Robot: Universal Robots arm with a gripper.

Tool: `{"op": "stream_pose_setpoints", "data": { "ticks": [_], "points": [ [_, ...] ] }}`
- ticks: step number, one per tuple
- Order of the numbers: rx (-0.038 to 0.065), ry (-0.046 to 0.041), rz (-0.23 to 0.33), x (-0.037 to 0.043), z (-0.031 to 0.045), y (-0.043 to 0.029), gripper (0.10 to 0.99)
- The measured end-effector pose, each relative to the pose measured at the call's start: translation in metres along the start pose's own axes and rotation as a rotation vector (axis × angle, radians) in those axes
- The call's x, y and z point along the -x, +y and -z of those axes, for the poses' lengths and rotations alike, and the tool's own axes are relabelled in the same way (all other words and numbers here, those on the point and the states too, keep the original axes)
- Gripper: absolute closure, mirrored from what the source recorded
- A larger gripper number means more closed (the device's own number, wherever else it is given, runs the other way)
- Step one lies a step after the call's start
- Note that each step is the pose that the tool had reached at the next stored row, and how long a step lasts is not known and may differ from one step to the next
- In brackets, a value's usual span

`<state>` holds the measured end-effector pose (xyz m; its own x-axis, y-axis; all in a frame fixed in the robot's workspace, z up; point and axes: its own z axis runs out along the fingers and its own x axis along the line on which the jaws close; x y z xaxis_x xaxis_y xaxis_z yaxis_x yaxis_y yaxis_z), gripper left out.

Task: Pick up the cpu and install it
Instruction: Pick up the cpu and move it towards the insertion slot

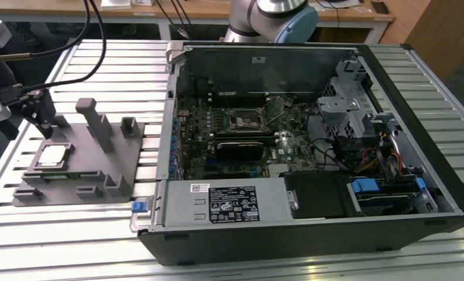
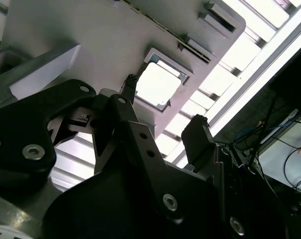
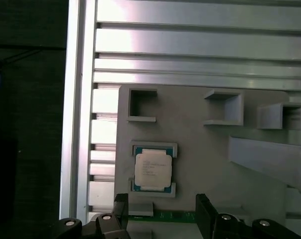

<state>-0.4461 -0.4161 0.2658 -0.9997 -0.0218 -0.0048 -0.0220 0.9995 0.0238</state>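
While I am watching the feeds from my desk, the cpu (image 3: 153,169) is lying flat, silvery top up, in a shallow framed recess of the grey holder plate (image 3: 205,129), and it is sitting just ahead of the gripper's fingertips rather than between them. The gripper (image 3: 162,203) is hanging above the plate with its two dark fingers (image 3: 203,209) spread wide apart and nothing caught between them, so I am reading it as open and empty. In the second wrist view the cpu (image 2: 158,84) is glowing bright beneath the gripper (image 2: 163,102), with one fingertip hovering close by its edge and the other standing well off to the far side. Between the fingers, nearer to them than the chip, a thin green circuit strip (image 3: 173,216) is running along the plate. Farther out from the gripper, beyond the chip, small open-sided grey blocks (image 3: 224,107) are rising from the plate, and a taller grey slab (image 3: 265,159) is standing off to one side. In the exterior view the cpu (image 1: 52,155) is resting in the plate below and a little to the right of the gripper, and the plate is lying on a slatted aluminium table (image 1: 60,252). Well away from the gripper, past the plate, an opened computer case (image 1: 294,240) is lying on its side, and the dark square socket (image 1: 246,121) is showing on its motherboard.
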Motion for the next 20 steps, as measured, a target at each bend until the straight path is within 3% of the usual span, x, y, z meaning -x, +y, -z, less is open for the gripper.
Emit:
{"op": "stream_pose_setpoints", "data": {
  "ticks": [11,12,20],
  "points": [
    [0.000,0.0004,0.000,0.0000,-0.0072,-0.0002,0.439],
    [0.000,0.0004,0.000,0.0000,-0.0122,-0.0004,0.439],
    [0.000,0.0004,0.001,0.0009,-0.0249,-0.0007,0.439]
  ]
}}
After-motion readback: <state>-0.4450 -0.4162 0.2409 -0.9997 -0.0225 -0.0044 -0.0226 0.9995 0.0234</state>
